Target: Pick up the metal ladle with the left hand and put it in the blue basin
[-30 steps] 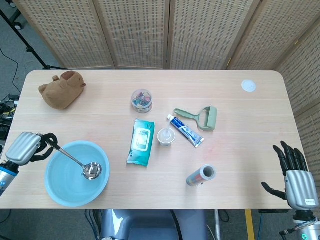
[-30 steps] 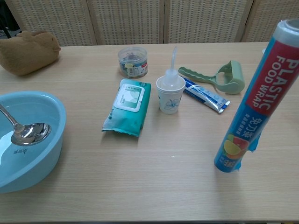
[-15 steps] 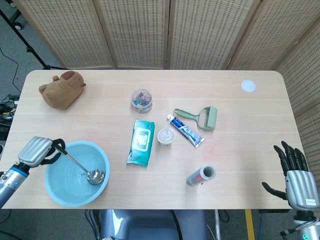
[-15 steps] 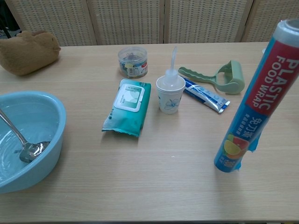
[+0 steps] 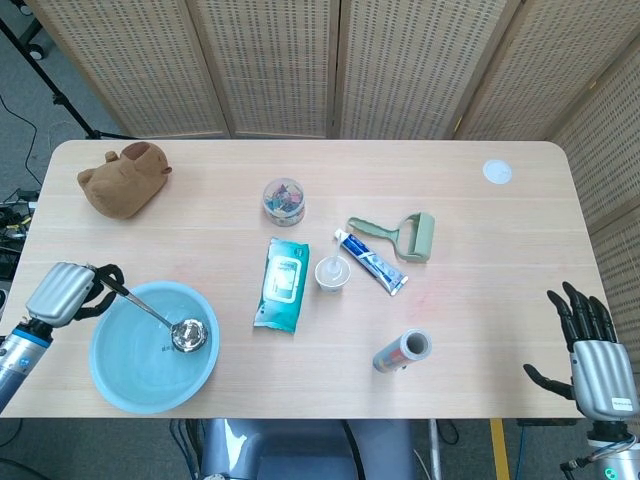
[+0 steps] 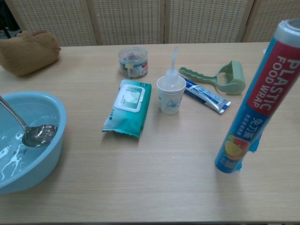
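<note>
Steel ladle (image 5: 160, 317) bowl has lifted slightly inside the basin (image 5: 120, 385); left hand (image 5: 62, 294) still grips its handle, unreleased.

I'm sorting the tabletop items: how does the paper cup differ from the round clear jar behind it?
The paper cup is white and opaque with a flower print; the clear jar shows colourful contents. The cup is taller and tapers downward; the jar is squat and straight-sided. Something pale sticks out of the cup. Both stand upright.

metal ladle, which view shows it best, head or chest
The head view: it shows the whole metal ladle, with its bowl over the blue basin and its handle in the left hand. The chest view shows the bowl larger, but the handle runs out of frame and the hand is not seen.
</note>
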